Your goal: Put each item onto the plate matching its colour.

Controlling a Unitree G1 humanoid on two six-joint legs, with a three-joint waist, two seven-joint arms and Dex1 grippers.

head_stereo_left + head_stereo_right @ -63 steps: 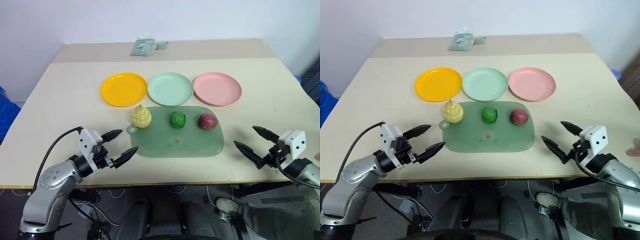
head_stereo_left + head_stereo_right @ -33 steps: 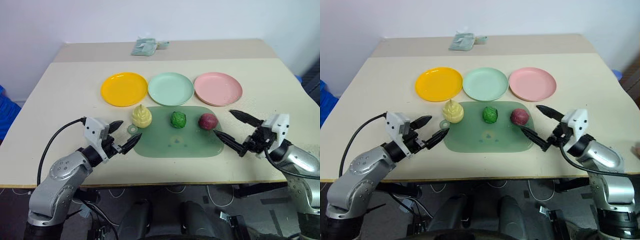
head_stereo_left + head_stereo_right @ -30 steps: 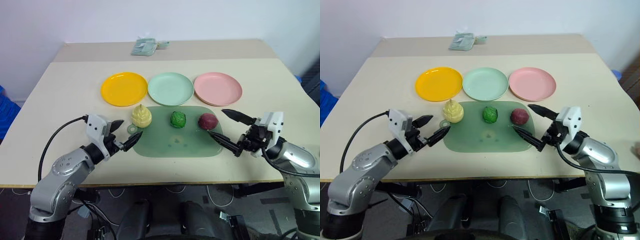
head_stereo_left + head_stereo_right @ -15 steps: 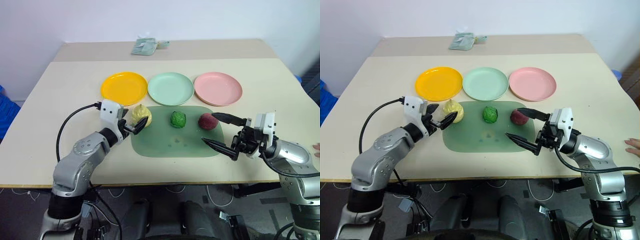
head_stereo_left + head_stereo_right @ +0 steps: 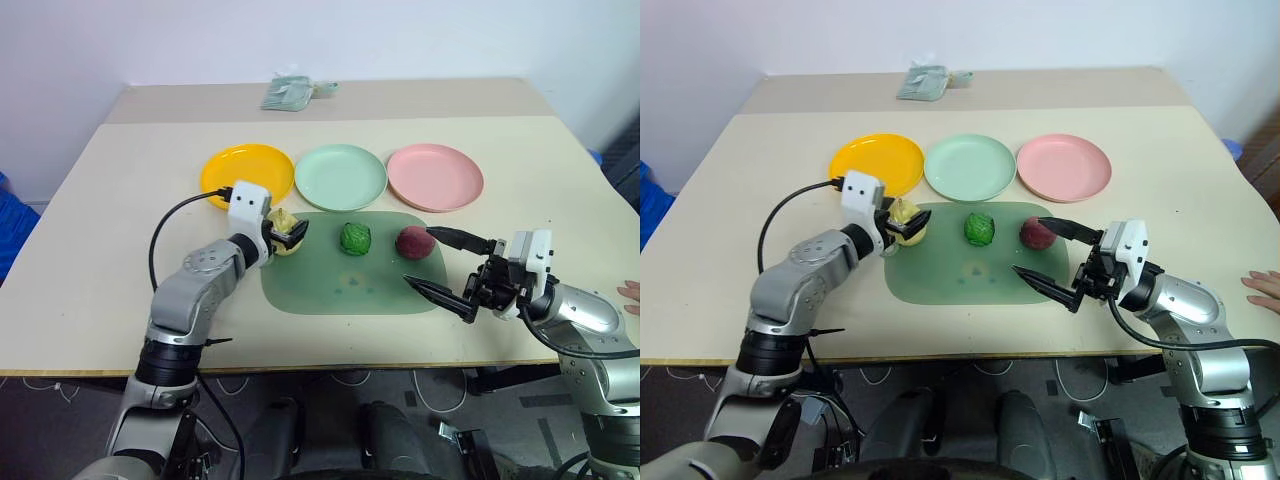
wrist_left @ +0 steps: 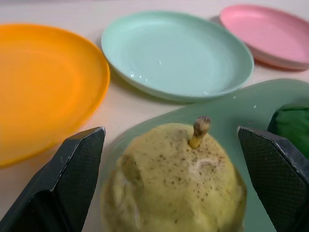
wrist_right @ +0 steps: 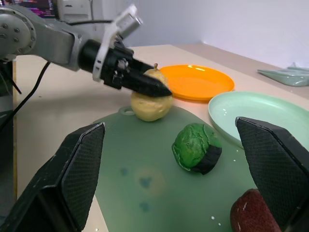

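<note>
left gripper [image 5: 285,232]: fingers spread wide either side of the pale yellow ridged toy pear [image 6: 174,181], at the green rounded mat's [image 5: 350,290] left far corner
right gripper [image 5: 447,268]: wide apart, hovering over the mat's right edge, nothing held
dark red toy ball [image 5: 415,242]: right far corner of mat
dark green bumpy toy ball [image 5: 355,238]: mat's far edge, middle
yellow-orange [image 5: 245,170], mint green [image 5: 340,176], pink round plastic plates [image 5: 435,177]: just beyond the mat

A folded grey-green cloth [image 5: 290,93] lies at the far edge of the table [image 5: 120,190], well behind the green mat [image 5: 350,290].
</note>
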